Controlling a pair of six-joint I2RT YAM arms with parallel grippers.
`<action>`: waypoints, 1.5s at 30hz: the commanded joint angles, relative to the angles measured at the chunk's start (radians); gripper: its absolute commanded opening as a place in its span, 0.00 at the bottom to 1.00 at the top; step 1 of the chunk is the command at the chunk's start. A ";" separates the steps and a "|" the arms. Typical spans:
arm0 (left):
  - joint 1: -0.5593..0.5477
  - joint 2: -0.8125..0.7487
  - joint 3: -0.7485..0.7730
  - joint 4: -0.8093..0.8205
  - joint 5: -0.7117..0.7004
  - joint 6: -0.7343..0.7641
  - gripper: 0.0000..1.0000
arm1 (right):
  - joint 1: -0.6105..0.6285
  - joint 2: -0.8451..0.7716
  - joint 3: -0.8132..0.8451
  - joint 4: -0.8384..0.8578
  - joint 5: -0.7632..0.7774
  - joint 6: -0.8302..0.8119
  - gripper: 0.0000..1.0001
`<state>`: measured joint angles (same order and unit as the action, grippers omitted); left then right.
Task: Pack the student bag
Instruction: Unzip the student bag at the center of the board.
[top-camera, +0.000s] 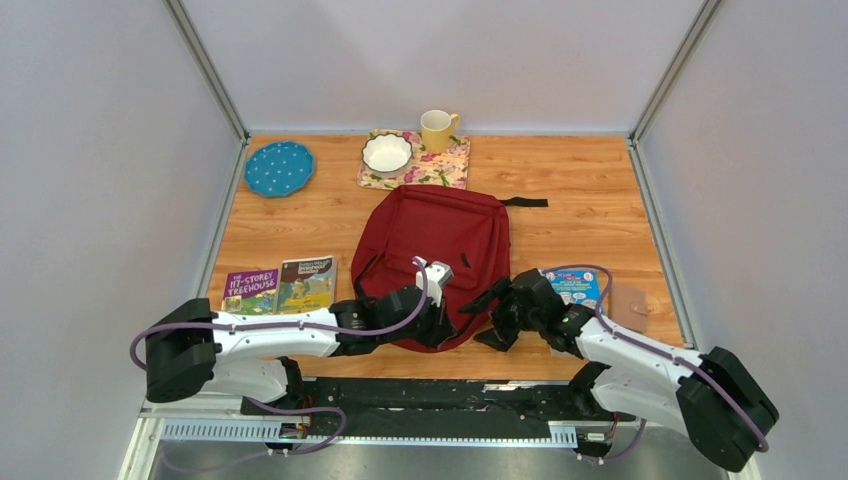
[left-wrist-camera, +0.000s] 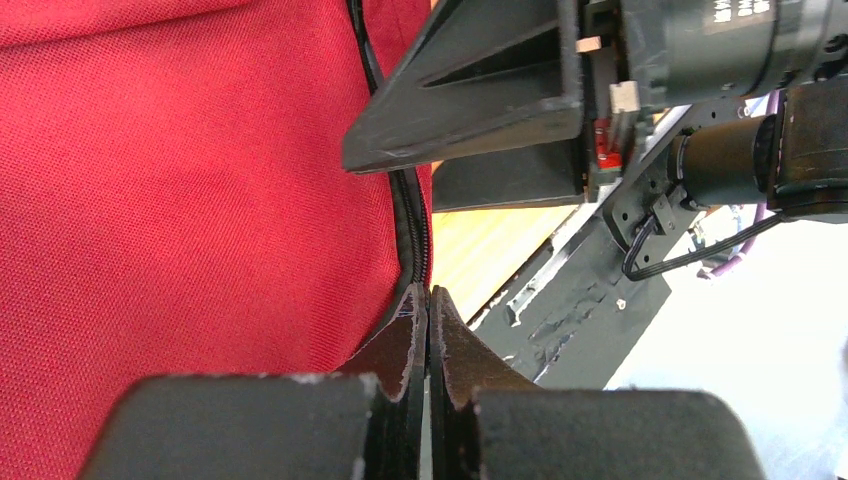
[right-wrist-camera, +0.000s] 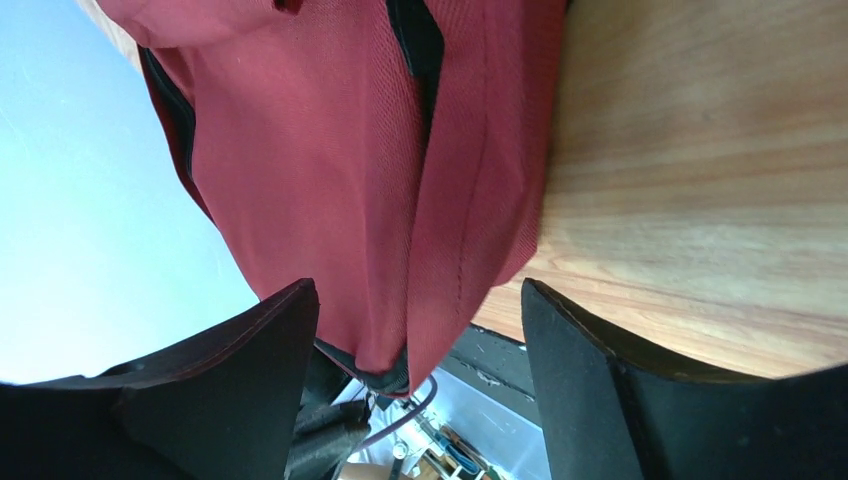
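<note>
The student bag (top-camera: 440, 245) is a dark red backpack lying flat in the middle of the table. My left gripper (top-camera: 441, 326) is at its near edge. In the left wrist view its jaws (left-wrist-camera: 428, 296) are pressed together right at the black zipper (left-wrist-camera: 412, 225) along the bag's red fabric (left-wrist-camera: 180, 200). My right gripper (top-camera: 497, 325) is open beside the bag's near right corner. In the right wrist view its fingers (right-wrist-camera: 420, 305) straddle the bag's corner (right-wrist-camera: 400, 200) without touching it. The right gripper also shows in the left wrist view (left-wrist-camera: 480, 90).
Two picture books (top-camera: 280, 285) lie left of the bag. A blue book (top-camera: 575, 287) and a brown wallet (top-camera: 630, 305) lie to the right. At the back are a blue plate (top-camera: 279, 168), a white bowl (top-camera: 387, 154) and a yellow mug (top-camera: 437, 130) on a floral mat (top-camera: 448, 168).
</note>
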<state>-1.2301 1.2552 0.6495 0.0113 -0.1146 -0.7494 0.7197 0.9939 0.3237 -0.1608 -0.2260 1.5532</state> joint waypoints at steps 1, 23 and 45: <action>-0.006 -0.054 -0.011 0.024 -0.030 0.036 0.00 | 0.007 0.069 0.051 0.115 0.001 0.030 0.75; -0.005 -0.430 -0.232 -0.332 -0.391 -0.012 0.00 | -0.060 0.112 0.040 0.041 0.109 -0.238 0.00; -0.143 -0.249 -0.094 -0.238 -0.128 0.084 0.00 | -0.140 0.221 0.313 -0.183 0.030 -0.884 0.00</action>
<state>-1.3071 0.9268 0.4599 -0.3248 -0.3698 -0.7128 0.5854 1.1801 0.5541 -0.3141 -0.1936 0.8574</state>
